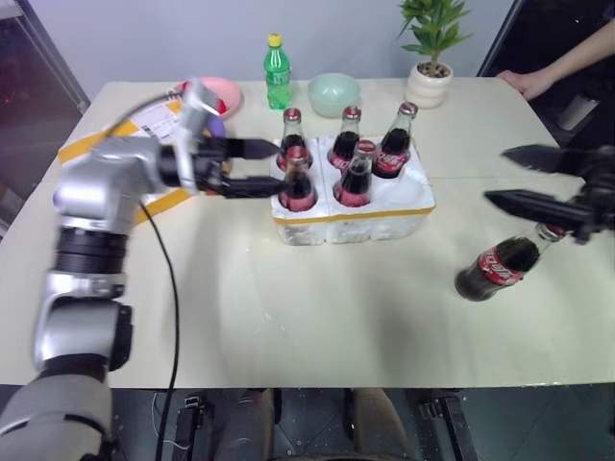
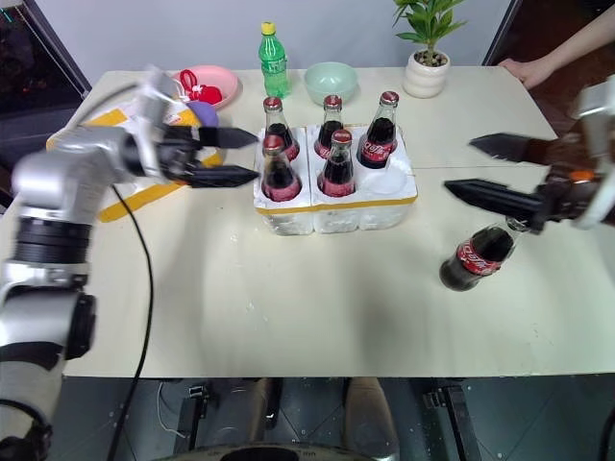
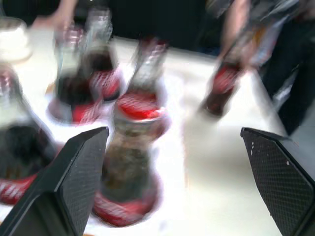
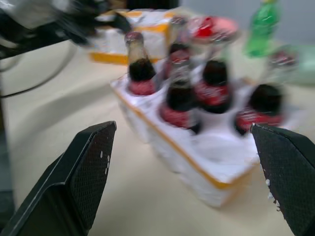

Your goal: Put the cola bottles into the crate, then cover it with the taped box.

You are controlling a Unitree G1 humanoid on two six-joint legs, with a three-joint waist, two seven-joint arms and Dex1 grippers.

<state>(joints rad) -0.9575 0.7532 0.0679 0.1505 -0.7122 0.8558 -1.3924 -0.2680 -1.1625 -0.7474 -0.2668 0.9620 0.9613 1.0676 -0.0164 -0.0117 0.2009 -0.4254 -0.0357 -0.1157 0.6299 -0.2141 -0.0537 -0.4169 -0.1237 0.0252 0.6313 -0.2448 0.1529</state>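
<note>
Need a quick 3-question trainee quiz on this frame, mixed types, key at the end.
1. How many cola bottles stand in the crate?
2. True or false: the bottle on the table outside the crate stands upright.
3. Which sits nearest the green bottle? A) pink bowl B) potted plant C) taped box

Key: 1) five. 2) true, it stands upright below the right gripper. 3) A.
</note>
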